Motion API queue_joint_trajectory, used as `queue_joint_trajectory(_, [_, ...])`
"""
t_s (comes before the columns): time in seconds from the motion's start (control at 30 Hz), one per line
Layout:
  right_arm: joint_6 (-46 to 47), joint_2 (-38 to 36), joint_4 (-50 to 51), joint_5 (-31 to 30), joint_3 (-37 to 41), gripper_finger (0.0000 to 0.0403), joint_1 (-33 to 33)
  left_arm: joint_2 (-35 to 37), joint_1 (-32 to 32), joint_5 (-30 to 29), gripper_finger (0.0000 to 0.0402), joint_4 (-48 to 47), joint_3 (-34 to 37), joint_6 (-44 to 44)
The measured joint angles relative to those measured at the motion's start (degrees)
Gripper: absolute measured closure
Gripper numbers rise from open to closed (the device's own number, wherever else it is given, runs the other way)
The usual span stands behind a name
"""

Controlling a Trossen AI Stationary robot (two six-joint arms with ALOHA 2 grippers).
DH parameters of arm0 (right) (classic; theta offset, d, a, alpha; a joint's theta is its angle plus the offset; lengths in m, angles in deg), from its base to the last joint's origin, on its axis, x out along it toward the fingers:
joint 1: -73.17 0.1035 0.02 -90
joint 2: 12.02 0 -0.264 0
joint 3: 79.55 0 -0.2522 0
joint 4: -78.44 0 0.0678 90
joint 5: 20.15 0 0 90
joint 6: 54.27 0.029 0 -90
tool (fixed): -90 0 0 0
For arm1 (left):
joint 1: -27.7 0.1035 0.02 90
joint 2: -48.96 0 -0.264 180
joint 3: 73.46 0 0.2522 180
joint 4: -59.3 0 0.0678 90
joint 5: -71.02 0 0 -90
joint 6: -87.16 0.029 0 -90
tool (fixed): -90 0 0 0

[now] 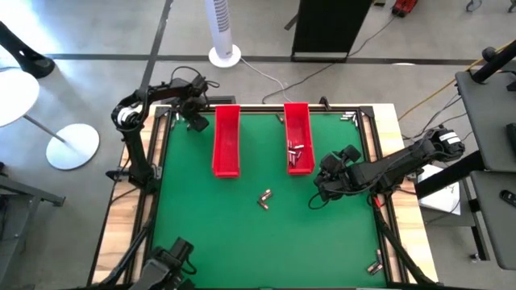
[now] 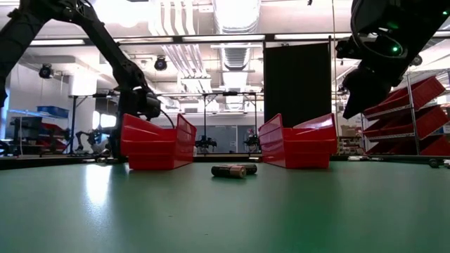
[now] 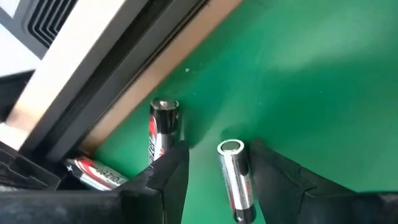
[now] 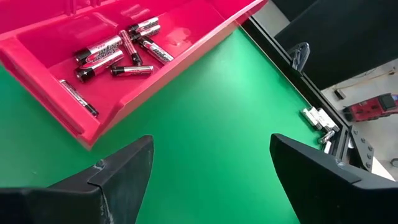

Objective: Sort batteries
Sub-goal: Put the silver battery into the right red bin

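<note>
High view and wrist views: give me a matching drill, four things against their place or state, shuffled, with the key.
1. right red tray
2. pair of loose batteries
3. right gripper
4. left gripper

A. open, one battery between its fingers
B. holds a heap of batteries
C. lying on the green mat, outside both trays
D. open over bare mat, beside the tray

Pairs: 1-B; 2-C; 3-D; 4-A
</note>
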Motion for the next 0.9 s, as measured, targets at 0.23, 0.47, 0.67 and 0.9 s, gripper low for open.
queue_joint_trajectory(0.23, [-0.4,0.0,-0.4,0.0,0.0,0.0077,0.0,0.0,0.0,0.2,0.0279,-2.2,0.2,-3.9])
queue_joint_trajectory(0.47, [-0.8,0.0,-0.4,0.3,0.0,0.0076,0.0,0.2,-0.1,0.9,0.0350,-2.0,1.5,-6.0])
queue_joint_trajectory(0.67, [-1.1,0.0,-0.4,0.5,0.0,0.0087,0.0,0.2,-0.4,-0.5,0.0376,-1.7,1.5,-6.4])
queue_joint_trajectory(0.9, [-1.3,0.0,-0.3,0.5,0.0,0.0094,0.0,1.7,-0.3,-3.2,0.0373,-2.0,-0.1,-6.3])
